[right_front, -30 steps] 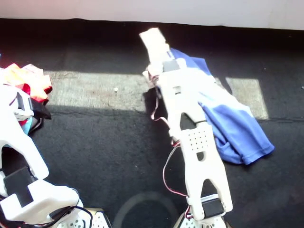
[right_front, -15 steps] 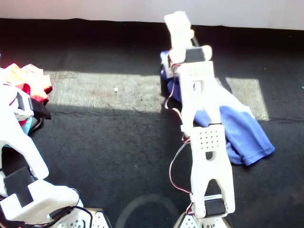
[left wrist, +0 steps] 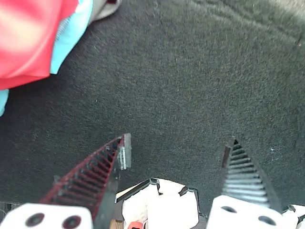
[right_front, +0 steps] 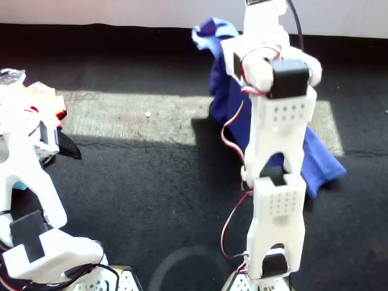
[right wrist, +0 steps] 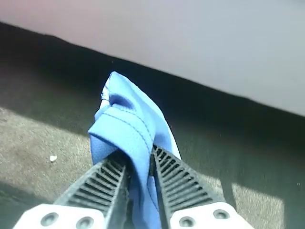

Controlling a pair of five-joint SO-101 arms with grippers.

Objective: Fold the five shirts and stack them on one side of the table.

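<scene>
While the left pincer (left wrist: 179, 143) hangs spread open above the dark table (right_front: 145, 176) near a red and cyan heap of shirts (left wrist: 24, 38), the right pincer (right wrist: 138, 160) farther back is clamped on the blue shirt (right_front: 230, 103). Held up by one end, the shirt hangs lengthwise, its lower end lying on the table to the right. A sunlit band (right_front: 121, 115) crosses the table, and a pale wall (right_front: 121, 11) stands behind.

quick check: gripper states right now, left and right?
Left gripper: open, jaws wide apart, holding nothing.
Right gripper: closed on the blue shirt, which hangs from it.
</scene>
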